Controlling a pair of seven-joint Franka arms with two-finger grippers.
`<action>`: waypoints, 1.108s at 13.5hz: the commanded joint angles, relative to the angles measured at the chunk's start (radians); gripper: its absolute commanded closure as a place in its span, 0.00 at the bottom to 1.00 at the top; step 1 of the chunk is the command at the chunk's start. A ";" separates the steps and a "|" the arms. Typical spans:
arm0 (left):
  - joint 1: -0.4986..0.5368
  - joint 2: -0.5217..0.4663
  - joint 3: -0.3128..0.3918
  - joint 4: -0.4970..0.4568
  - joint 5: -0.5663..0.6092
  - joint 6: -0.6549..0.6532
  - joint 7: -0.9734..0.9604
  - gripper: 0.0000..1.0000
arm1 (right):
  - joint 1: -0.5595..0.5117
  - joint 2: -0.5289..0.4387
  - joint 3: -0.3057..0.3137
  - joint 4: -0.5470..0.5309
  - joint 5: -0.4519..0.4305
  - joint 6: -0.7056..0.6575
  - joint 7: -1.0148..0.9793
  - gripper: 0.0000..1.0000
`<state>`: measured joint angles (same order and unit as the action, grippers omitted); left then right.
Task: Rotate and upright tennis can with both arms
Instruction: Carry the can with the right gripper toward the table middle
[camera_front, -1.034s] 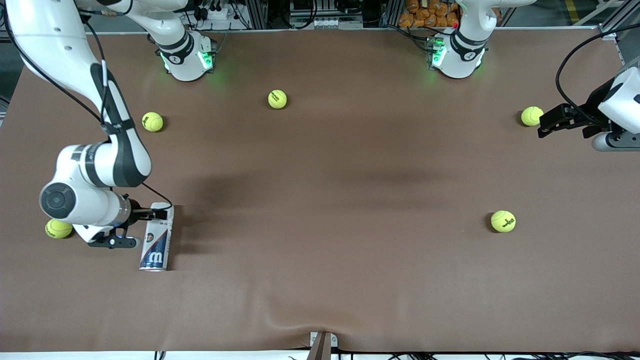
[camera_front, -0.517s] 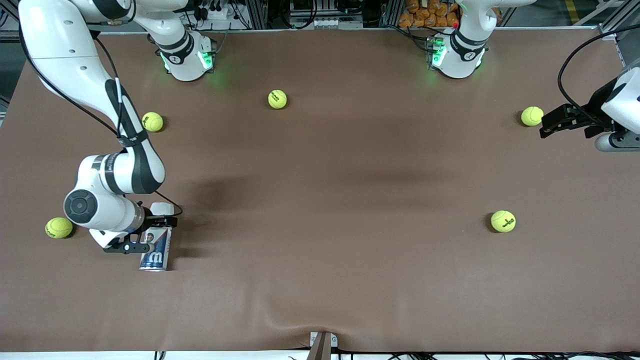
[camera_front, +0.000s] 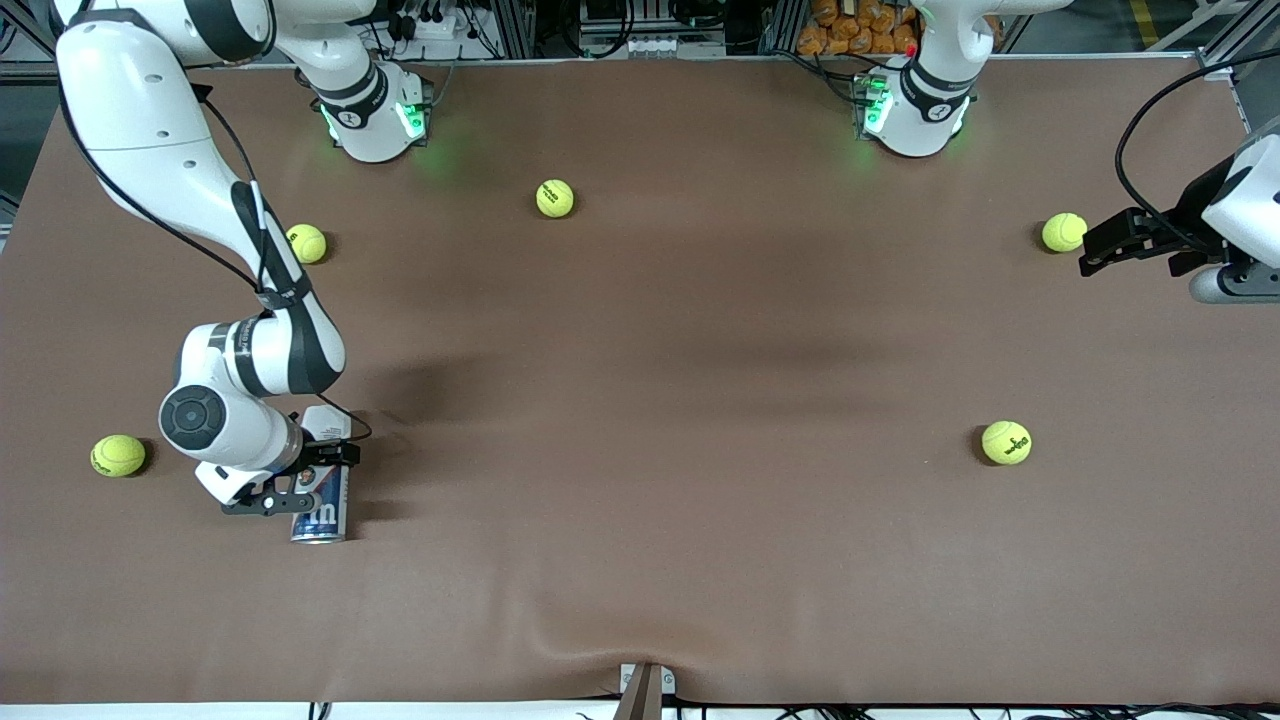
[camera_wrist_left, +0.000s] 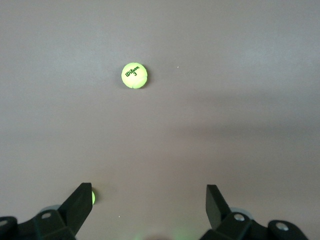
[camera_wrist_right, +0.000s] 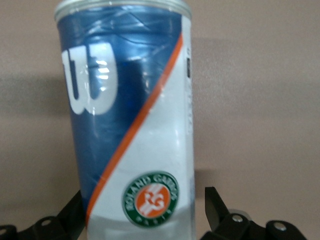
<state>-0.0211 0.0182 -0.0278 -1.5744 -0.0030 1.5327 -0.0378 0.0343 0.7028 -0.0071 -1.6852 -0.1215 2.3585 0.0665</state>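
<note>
Right hand (camera_front: 318, 478) is straddling the tennis can (camera_front: 322, 515), lying at lower left of the front view; fingers spread, one apparently clear of the can. Grasp step, I'd say. Next: close squarely, then rotate. Left hand (camera_front: 1092, 252) is waiting spread at upper right, over the surface (camera_front: 700, 400).

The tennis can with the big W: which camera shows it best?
The right wrist view: the tennis can fills it, label and silver rim plain, between the open fingers of the right gripper. The front view shows it small, partly hidden under that arm. The left wrist view shows none of it.
</note>
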 joint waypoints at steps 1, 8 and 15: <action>0.007 0.014 -0.004 0.005 0.008 -0.005 0.022 0.00 | 0.001 0.034 0.006 0.041 -0.024 0.019 -0.007 0.09; 0.007 0.014 -0.008 0.010 0.009 -0.005 0.024 0.00 | 0.133 0.009 0.010 0.134 -0.184 -0.025 -0.065 0.26; 0.009 0.017 -0.004 0.008 0.005 -0.005 0.024 0.00 | 0.341 0.009 0.137 0.292 -0.191 -0.058 -0.184 0.25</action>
<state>-0.0213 0.0295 -0.0296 -1.5768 -0.0030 1.5327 -0.0378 0.3265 0.7094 0.1064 -1.4206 -0.2840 2.3203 -0.0768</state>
